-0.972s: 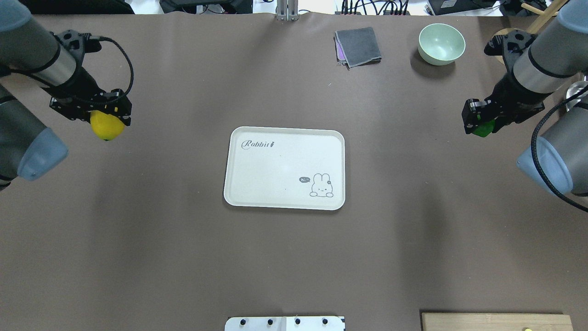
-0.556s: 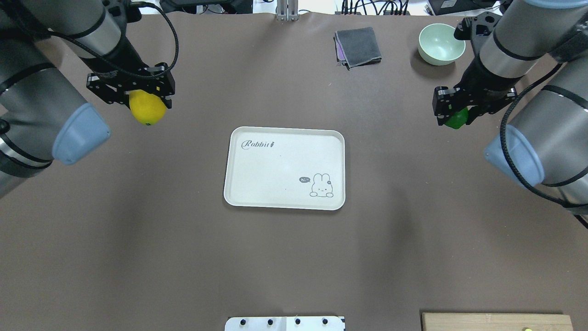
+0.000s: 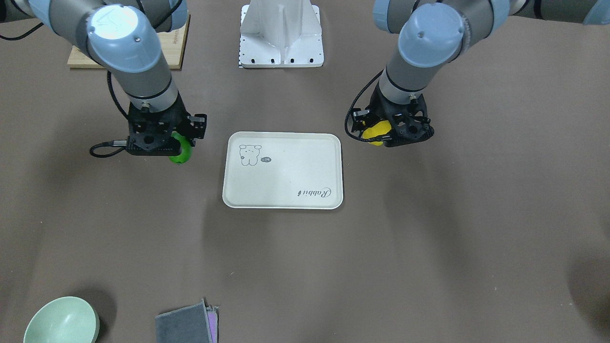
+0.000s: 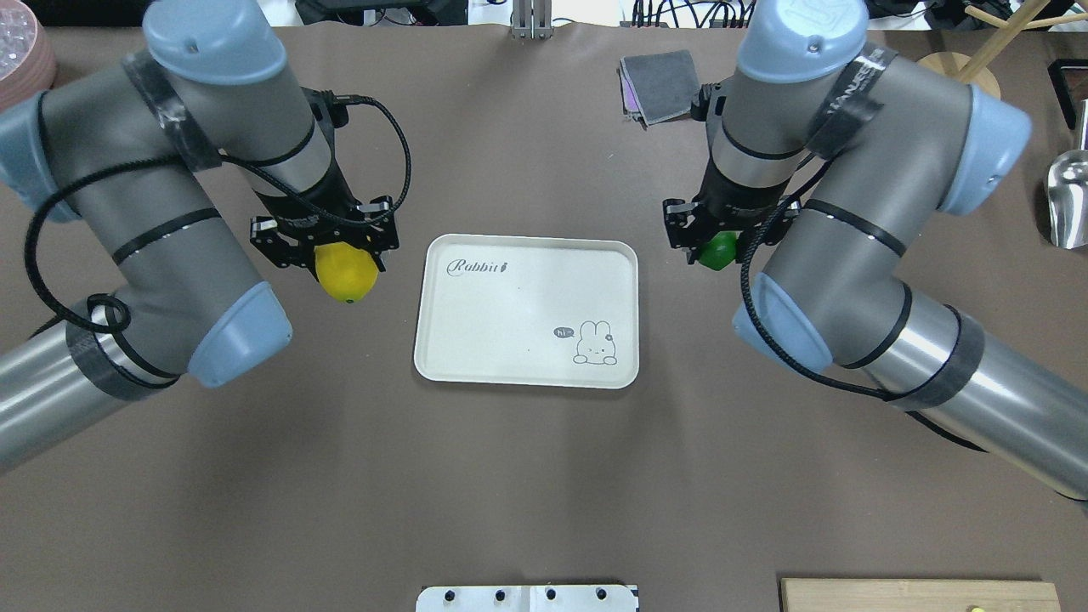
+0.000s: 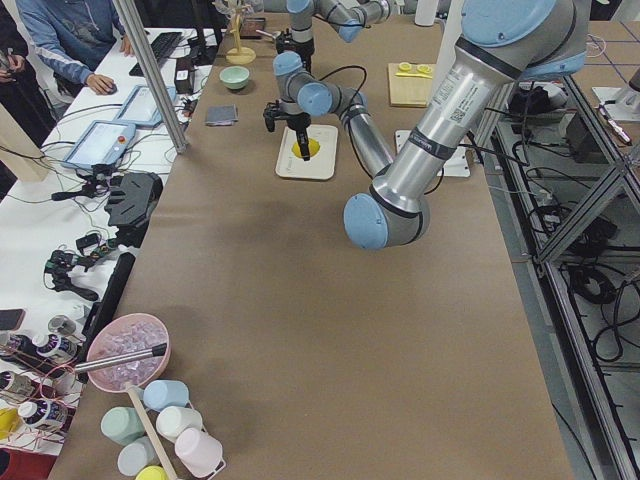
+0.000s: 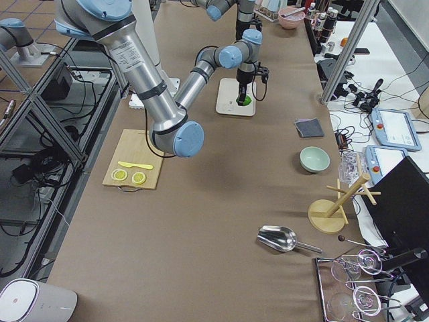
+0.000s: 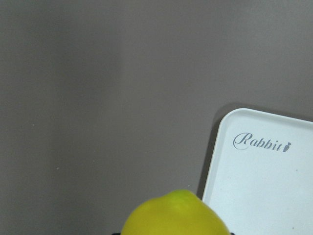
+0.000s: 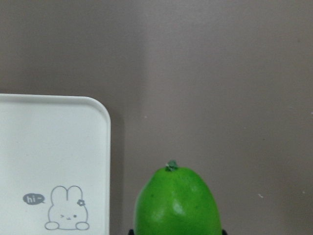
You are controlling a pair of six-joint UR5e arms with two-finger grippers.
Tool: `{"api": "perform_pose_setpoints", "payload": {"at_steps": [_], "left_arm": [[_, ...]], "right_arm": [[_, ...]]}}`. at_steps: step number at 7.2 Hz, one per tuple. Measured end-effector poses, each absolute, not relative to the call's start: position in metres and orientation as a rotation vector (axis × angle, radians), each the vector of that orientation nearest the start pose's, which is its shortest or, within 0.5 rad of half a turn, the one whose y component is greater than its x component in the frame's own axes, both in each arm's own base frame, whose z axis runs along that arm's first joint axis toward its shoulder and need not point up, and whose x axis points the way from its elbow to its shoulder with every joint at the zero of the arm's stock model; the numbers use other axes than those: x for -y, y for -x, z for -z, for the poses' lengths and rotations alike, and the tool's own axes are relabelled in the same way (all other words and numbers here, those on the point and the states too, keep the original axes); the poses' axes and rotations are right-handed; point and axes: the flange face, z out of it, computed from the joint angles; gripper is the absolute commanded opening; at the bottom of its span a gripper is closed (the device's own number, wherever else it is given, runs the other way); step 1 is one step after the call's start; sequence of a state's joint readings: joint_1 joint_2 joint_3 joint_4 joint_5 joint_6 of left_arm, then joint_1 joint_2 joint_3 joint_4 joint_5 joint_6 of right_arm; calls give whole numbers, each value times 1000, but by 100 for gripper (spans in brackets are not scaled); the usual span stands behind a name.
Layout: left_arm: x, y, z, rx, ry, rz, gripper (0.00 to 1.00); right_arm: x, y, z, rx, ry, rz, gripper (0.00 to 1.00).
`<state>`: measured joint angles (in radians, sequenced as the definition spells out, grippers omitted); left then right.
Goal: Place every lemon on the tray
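The cream-white tray [image 4: 510, 323] lies at the table's centre and holds nothing; it also shows in the front view [image 3: 286, 166]. My left gripper [image 4: 333, 253] is shut on the yellow lemon [image 4: 347, 272] and holds it above the table just off the tray's left edge, near the "Rabbit" corner [image 7: 259, 143]. The yellow lemon also shows in the front view [image 3: 376, 129]. My right gripper [image 4: 719, 240] is shut on the green lemon [image 4: 719, 250] and holds it just off the tray's right edge. The green lemon fills the bottom of the right wrist view [image 8: 177, 205] and shows in the front view [image 3: 181, 150].
A folded grey cloth [image 4: 659, 83] lies at the back right, and a pale green bowl [image 3: 62, 321] beside it is hidden overhead by my right arm. A wooden cutting board [image 6: 134, 168] with lemon slices sits at the near right. A metal scoop [image 4: 1067, 200] lies far right.
Both arms have swung inward from the table's outer sides to the tray's edges, each still carrying its lemon.
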<state>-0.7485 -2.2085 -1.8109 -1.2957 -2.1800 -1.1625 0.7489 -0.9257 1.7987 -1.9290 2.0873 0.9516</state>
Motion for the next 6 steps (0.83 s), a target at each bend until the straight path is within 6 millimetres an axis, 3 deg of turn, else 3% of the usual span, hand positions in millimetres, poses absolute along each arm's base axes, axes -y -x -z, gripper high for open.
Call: {"api": "perform_pose_setpoints", "payload": {"at_steps": [1, 3, 5, 6], "left_arm": [[472, -433, -212, -808, 186, 152, 0], [462, -468, -206, -806, 197, 183, 0], [472, -494, -211, -807, 196, 193, 0], [477, -510, -218, -806, 186, 197, 0]], "right_arm": [[487, 440, -222, 723, 83, 6, 0], [484, 485, -210, 719, 97, 5, 0], [490, 508, -204, 703, 102, 7, 0], [495, 518, -212, 698, 99, 7, 0]]}}
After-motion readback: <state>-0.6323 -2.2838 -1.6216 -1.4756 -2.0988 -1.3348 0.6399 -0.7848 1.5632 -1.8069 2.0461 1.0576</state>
